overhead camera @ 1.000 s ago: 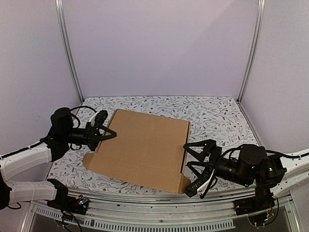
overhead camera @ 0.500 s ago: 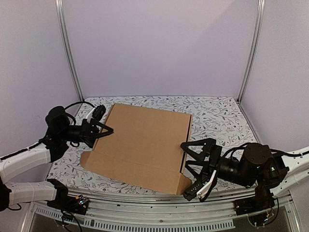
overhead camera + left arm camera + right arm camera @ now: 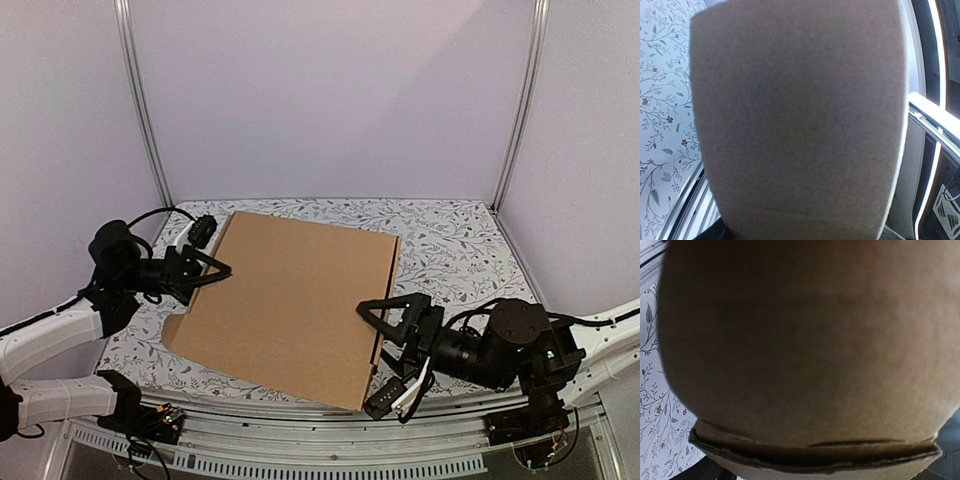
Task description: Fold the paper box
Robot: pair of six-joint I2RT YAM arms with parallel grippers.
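Note:
The paper box (image 3: pixel 290 300) is a flat brown cardboard mailer, tilted between my two arms above the table. My left gripper (image 3: pixel 208 255) has a finger on each side of the box's left edge and is shut on it. My right gripper (image 3: pixel 368 357) stands wide open around the box's right edge, one finger above and one below. Cardboard fills the left wrist view (image 3: pixel 800 120) and hides the fingers. In the right wrist view the box (image 3: pixel 800 340) also fills the frame, with its layered edge (image 3: pixel 815 460) at the bottom.
The table has a floral cover (image 3: pixel 450 240). Aluminium posts (image 3: pixel 140 100) (image 3: pixel 520 100) and pale walls close in the back and sides. A metal rail (image 3: pixel 300 450) runs along the near edge.
The box has shifted left and its left side has risen with my left gripper. My right gripper has moved left onto the box's right edge and its jaws have narrowed slightly.

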